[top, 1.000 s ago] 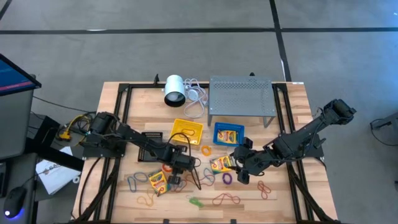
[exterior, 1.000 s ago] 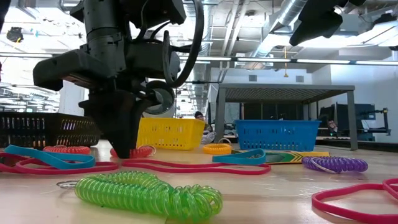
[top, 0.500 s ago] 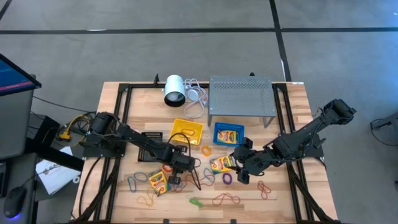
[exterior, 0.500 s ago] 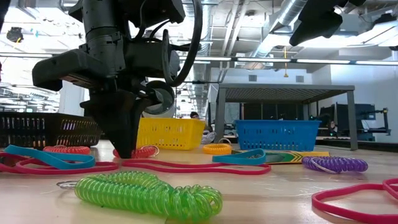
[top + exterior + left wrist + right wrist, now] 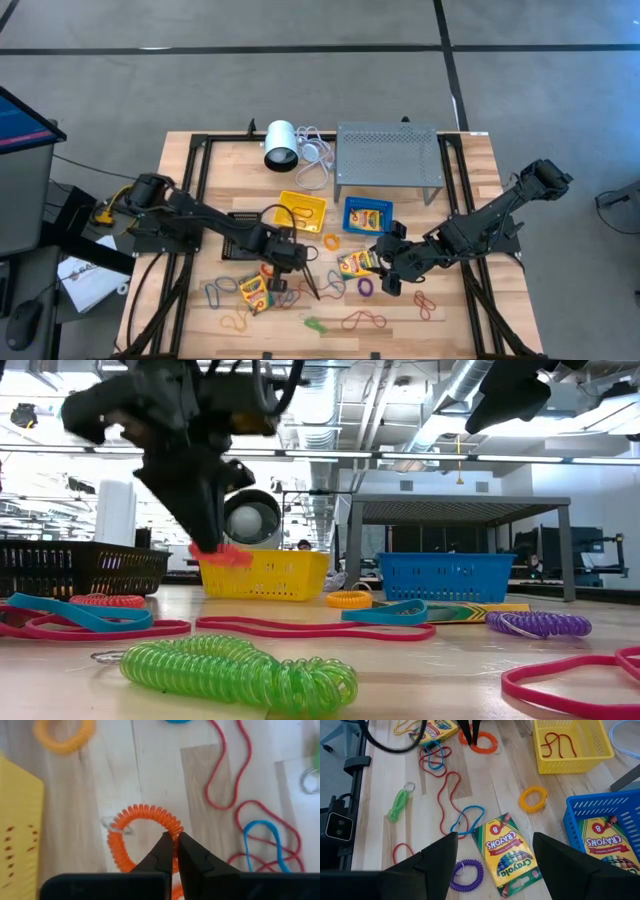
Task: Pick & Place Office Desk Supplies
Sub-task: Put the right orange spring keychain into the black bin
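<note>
My left gripper [image 5: 175, 844] is shut on an orange coil ring [image 5: 145, 815] and hangs above the table's middle [image 5: 284, 260], in front of the yellow tray [image 5: 301, 211]. In the low view the gripper [image 5: 213, 543] holds the ring [image 5: 224, 555] well above the wood. My right gripper [image 5: 493, 840] stands open to the right [image 5: 384, 270], above a crayon box [image 5: 506, 852] that lies flat on the table; it touches nothing. A second crayon box [image 5: 254, 292] lies near the front left. My left gripper pinches one spot on the orange coil ring's loop [image 5: 173, 830] between its two fingertips. The fingers [image 5: 205, 510] come from above, slanting down. The ring hangs below the fingertips, lifted clear of the table.
A blue tray [image 5: 368, 216] holds a crayon box; a black tray [image 5: 243, 222] sits left of the yellow one. Behind stand a grey perforated rack [image 5: 388, 155] and a white cylinder [image 5: 281, 145]. Rubber bands and coils, green [image 5: 240, 670], purple [image 5: 540, 623] and yellow [image 5: 349, 598], litter the front.
My left gripper has risen from the table, most of it in the last half second, staying shut on the orange coil ring. The ring, which lay on the wood, is now lifted clear and hangs at the fingertips.
</note>
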You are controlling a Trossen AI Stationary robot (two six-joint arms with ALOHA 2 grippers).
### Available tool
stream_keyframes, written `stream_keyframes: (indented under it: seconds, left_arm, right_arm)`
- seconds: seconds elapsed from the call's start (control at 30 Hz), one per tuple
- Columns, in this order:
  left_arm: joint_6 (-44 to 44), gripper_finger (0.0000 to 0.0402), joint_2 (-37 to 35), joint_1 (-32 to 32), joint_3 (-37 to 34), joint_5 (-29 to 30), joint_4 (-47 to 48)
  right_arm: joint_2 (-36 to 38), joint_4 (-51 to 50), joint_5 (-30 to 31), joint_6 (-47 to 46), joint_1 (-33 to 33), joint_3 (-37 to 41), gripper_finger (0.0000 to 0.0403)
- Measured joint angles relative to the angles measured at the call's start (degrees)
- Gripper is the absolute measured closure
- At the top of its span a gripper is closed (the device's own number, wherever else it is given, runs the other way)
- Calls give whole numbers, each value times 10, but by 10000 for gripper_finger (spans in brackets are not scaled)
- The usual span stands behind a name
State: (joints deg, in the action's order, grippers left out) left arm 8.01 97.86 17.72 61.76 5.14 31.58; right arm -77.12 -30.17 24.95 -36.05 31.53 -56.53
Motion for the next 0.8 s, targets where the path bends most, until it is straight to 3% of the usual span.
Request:
stream_keyframes:
  seconds: [0.17, 0.43, 0.67, 0.8]
  left_arm:
    - [5, 400, -54, 0, 0, 17, 18]
    - [36, 400, -205, 0, 1, 61, 61]
    - [76, 400, -310, 0, -2, 90, 184]
    - [87, 400, -348, 0, -45, 74, 259]
  right_arm:
    - [0, 0, 0, 0, 0, 0, 149]
    - [0, 4, 0, 0, -2, 0, 149]
    - [0, 6, 0, 0, -2, 0, 149]
    - [0, 8, 1, 0, -2, 0, 149]
